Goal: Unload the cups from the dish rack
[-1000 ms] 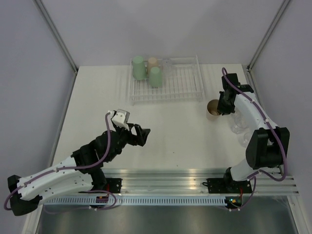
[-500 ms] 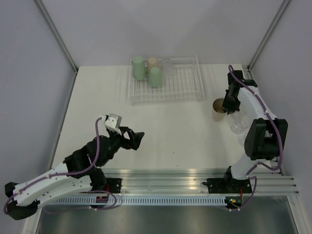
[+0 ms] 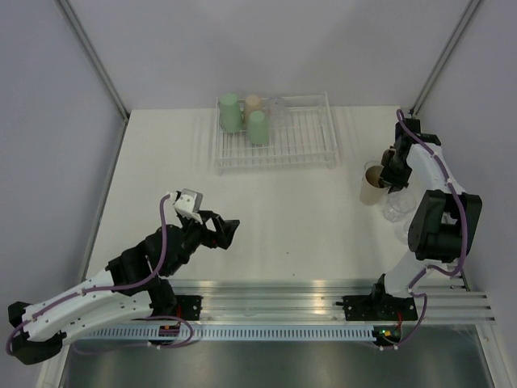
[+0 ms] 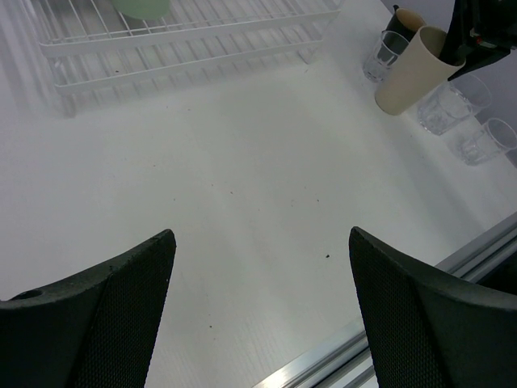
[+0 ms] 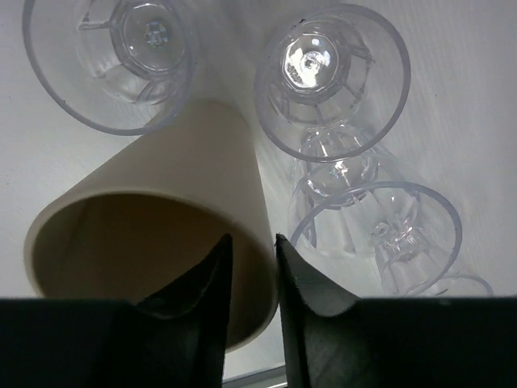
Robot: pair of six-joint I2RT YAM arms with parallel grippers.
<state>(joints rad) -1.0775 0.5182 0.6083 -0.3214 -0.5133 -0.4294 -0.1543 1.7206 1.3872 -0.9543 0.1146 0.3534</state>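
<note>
The white wire dish rack [image 3: 311,139] stands at the back of the table and holds two mint green cups [image 3: 230,111] [image 3: 258,127], a beige cup [image 3: 253,103] and a clear cup [image 3: 278,106]. Its front rail [image 4: 186,40] and one green cup [image 4: 144,6] show in the left wrist view. At the right edge my right gripper [image 3: 388,178] [image 5: 249,239] is opening at the rim wall of another beige cup [image 3: 372,183] [image 5: 186,186] [image 4: 412,69], one finger inside, one outside; the cup leans tilted. My left gripper [image 3: 228,230] [image 4: 262,242] hangs open over bare table, holding nothing.
Several clear glasses [image 3: 396,206] [image 5: 327,77] [image 5: 113,48] [image 4: 440,109] stand close beside the tilted cup at the table's right edge. The aluminium rail [image 3: 323,303] runs along the near edge.
The right arm has carried the beige cup rightward, next to the clear glasses. The left arm drew back toward the near edge, then stayed still.
</note>
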